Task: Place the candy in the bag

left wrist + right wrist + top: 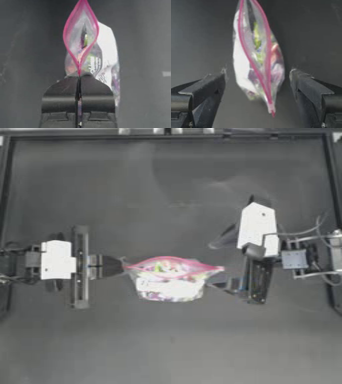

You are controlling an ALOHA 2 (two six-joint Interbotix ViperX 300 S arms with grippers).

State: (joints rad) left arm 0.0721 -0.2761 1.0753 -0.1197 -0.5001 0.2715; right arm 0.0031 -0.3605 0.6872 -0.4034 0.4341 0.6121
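the counter point(167, 343) is bare below centre. the bag point(171, 278) is held open mid-frame, its corner clamped in the left hand point(115, 266); the right hand point(224, 284) is spread apart beside it. a yellow-green candy point(86, 40) is seen inside; the mouth should be kept wide.

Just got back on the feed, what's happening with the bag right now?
The left gripper is shut on one end of the bag's pink seal strip, holding it up with the mouth gaping open. The right gripper is open at the bag's opposite end, its jaws either side of the seal without pinching it. A yellow-green piece shows inside among the candies; whether that is the candy I cannot tell.
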